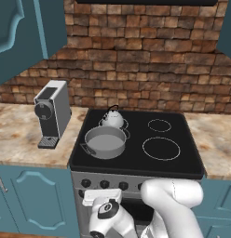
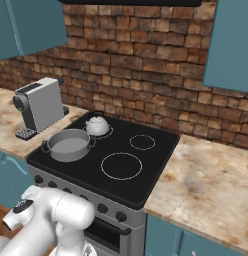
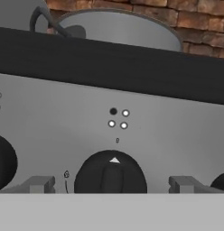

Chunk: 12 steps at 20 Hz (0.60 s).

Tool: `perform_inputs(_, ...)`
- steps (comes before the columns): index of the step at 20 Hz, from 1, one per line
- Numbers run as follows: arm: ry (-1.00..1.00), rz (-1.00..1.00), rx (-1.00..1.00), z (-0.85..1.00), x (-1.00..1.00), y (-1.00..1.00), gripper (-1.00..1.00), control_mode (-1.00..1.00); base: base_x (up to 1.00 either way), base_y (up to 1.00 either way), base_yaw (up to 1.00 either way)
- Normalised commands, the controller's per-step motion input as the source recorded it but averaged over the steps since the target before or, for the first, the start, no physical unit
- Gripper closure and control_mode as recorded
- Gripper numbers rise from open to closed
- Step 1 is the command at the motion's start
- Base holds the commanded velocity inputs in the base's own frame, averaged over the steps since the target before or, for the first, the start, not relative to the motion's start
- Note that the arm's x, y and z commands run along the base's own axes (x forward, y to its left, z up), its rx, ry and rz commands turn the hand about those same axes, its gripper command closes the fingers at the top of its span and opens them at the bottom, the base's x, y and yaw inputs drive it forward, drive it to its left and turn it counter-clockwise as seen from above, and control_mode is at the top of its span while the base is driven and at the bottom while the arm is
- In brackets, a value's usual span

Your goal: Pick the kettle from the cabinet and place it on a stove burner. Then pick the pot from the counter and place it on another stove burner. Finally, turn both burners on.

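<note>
Pincer [image 3: 111, 185] spread open in the hand view, its two grey fingertips [image 3: 39, 184] rising either side of a round black knob [image 3: 110, 177] on the stove's grey front panel [image 3: 154, 135]; not gripping anything, tips flanking the knob with clear gaps on both sides. White pointer mark at the knob's top, just above the midpoint between the tips. Just beyond it on the panel, a small cluster of four dots [image 3: 118, 118], one dark and three white. Parts of other black knobs at the far edges of the same view, outside each tip.

Above the panel, beyond the pincer, the black edge of the cooktop [image 3: 132, 67], and over it the grey wall of the pot [image 3: 123, 31] with one loop handle [image 3: 46, 20] off to the side.

From the base views, arm folded low in front of the stove. Pot [image 1: 105, 142] resting on the near burner directly above and beyond the pincer. Kettle [image 1: 112, 118] just behind the pot, farther from the pincer, sitting on the rear ring [image 1: 124, 123], handle arched upward. Two bare rings off to the pincer's right: the large one [image 1: 161, 148] nearer, the small one [image 1: 159, 125] farther back.

Farther out on the left, a grey coffee machine [image 1: 52, 113] on the marbled bench [image 1: 15, 139]. Brick wall [image 1: 145, 60] behind everything, teal wall cabinet [image 1: 19, 32] high to the left.
</note>
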Motion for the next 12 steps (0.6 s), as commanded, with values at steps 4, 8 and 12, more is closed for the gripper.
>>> perform_inputs(4, -0.01, 0.00, 0.00, -0.01, 0.11, 0.00, -1.00, -1.00, 0.00, 0.00, 0.00)
perform_inputs(8, -0.01, 0.00, 0.00, -0.02, 0.16, 0.02, -1.00, -1.00, 0.00, 0.00, 0.00)
perform_inputs(12, 0.00, 0.00, 0.00, -0.05, 0.17, 0.02, 1.00, -1.00, 0.00, 0.00, 0.00)
